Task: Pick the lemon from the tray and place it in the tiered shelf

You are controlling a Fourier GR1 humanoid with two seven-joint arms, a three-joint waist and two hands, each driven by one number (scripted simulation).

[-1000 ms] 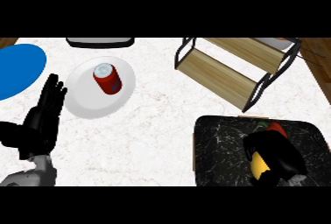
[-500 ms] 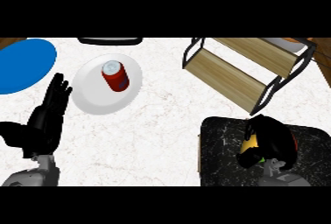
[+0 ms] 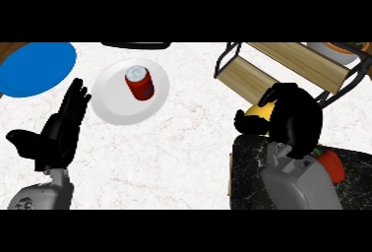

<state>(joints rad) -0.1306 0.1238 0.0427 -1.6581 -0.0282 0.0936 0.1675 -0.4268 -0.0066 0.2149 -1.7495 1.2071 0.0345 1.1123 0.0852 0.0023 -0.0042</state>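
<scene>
My right hand [image 3: 294, 118] is curled round the yellow lemon [image 3: 256, 111], of which only a patch shows between thumb and fingers. It is held above the counter, just past the far edge of the dark tray [image 3: 247, 172] and close to the lower wooden board of the tiered shelf [image 3: 247, 81]. The shelf has a black wire frame and sits at the upper right. My left hand [image 3: 58, 133] rests open at the left, fingers up.
A white plate [image 3: 116, 101] bears a red can [image 3: 139, 83] at the upper middle. A blue plate [image 3: 36, 66] lies at the upper left. A red thing [image 3: 333, 162] lies on the tray beside my right forearm. A dark object [image 3: 138, 45] sits at the far edge.
My right hand has lifted the lemon off the tray and carried it up toward the shelf. The view has shifted slightly. The left hand has stayed put.
</scene>
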